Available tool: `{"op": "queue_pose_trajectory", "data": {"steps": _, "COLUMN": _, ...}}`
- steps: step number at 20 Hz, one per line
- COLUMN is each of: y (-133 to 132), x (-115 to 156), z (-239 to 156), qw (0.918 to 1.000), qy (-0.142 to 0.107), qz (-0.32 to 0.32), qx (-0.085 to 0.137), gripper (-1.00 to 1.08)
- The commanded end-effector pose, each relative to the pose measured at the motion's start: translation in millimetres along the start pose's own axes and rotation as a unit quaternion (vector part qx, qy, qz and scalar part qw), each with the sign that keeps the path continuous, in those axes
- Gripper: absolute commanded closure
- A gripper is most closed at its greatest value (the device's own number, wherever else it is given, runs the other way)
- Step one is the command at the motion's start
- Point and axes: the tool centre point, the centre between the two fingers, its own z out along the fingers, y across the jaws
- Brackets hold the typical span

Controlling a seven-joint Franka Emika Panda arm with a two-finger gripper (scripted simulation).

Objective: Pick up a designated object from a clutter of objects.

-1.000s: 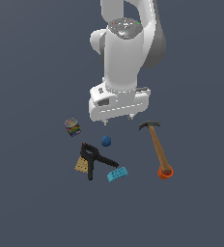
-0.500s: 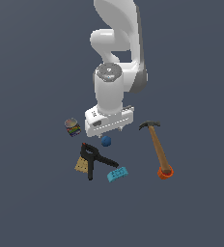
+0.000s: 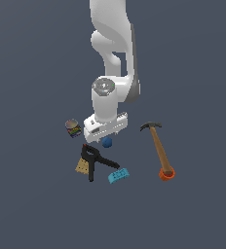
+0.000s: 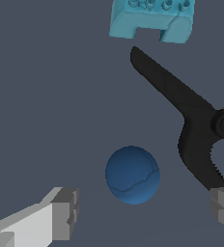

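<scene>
The dark-blue ball (image 3: pixel 107 142) lies on the dark floor in the middle of the clutter. In the wrist view the ball (image 4: pixel 132 174) sits just ahead of the line between my two grey fingertips (image 4: pixel 65 212), and nothing touches it. My gripper (image 3: pixel 105 133) hangs just behind and above the ball, which still shows almost whole in the exterior view. The gripper (image 4: pixel 143 212) is open and empty, with the jaws wide apart on either side of the ball.
A black clamp (image 3: pixel 96 160) lies close by the ball, with a tan piece (image 3: pixel 81 166) beside it; the clamp also shows in the wrist view (image 4: pixel 191 120). A light-blue block (image 3: pixel 118 175) (image 4: pixel 152 19), a small colourful can (image 3: pixel 73 128) and a wooden-handled hammer (image 3: pixel 159 146) lie around.
The arm has come down and shifted toward the exterior view's left, so the hand now sits low over the ball. The objects have not moved.
</scene>
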Motion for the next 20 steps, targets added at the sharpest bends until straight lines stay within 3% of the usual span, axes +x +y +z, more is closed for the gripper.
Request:
{"op": "queue_pose_trajectory", "data": {"steps": 1, "y": 0.8, "x": -3.5, "z": 6.7, "qw": 1.0, "qy": 0.0, "qz": -0.005, "qx": 0.0, "gripper": -0.92}}
{"op": "queue_pose_trajectory", "data": {"steps": 10, "y": 1.1, "x": -5.4, "z": 14.3, "qw": 1.0, "qy": 0.0, "qz": -0.007, "qx": 0.0, "gripper": -0.92}}
{"op": "queue_pose_trajectory", "data": {"steps": 20, "y": 0.9, "x": -6.4, "z": 54.1, "qw": 1.0, "qy": 0.0, "qz": -0.008, "qx": 0.0, "gripper": -0.92}}
